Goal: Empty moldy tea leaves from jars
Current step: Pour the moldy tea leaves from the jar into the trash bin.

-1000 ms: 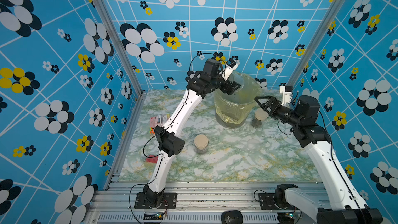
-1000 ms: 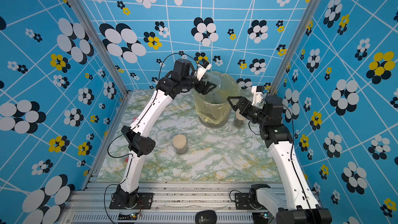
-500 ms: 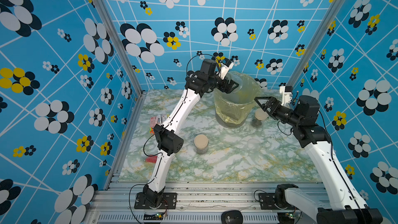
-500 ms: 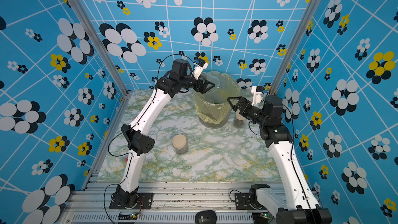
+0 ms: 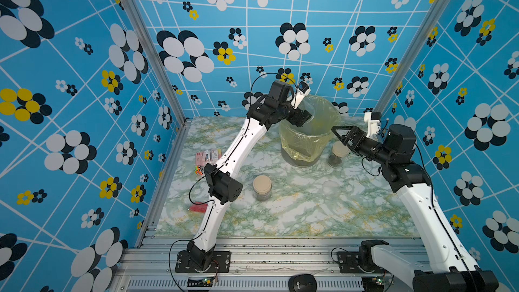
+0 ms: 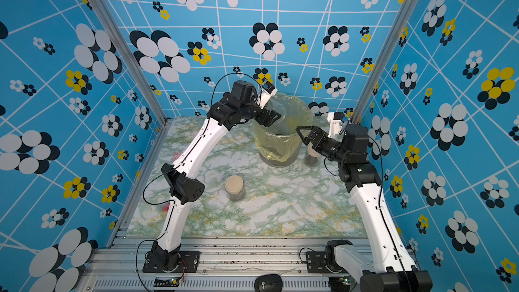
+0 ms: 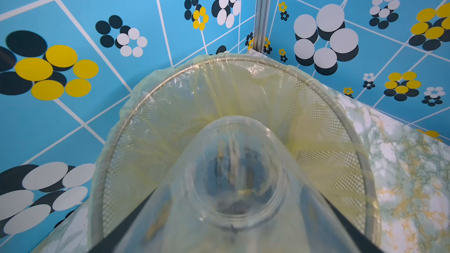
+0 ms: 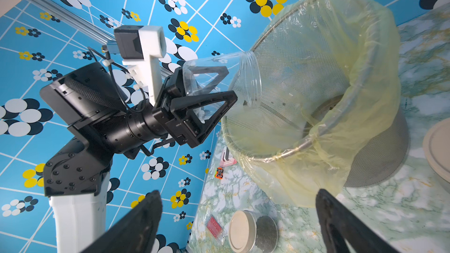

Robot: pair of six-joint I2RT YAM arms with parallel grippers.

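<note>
Left gripper [image 8: 231, 81] clamps a clear lidless jar [image 8: 246, 76] tipped over the yellow-bagged mesh bin [image 8: 316, 45]; right gripper [image 5: 337, 136] gapes empty beside it.

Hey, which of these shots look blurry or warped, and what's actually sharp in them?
Left wrist view: the clear jar, close to the lens, is smeared; the bin behind is crisp. Right wrist view: the right gripper is a pair of dark blurs at the edge, the left gripper sharp. Both top views: sharp, evenly lit, the walls splaying outward under the wide lens.
</note>
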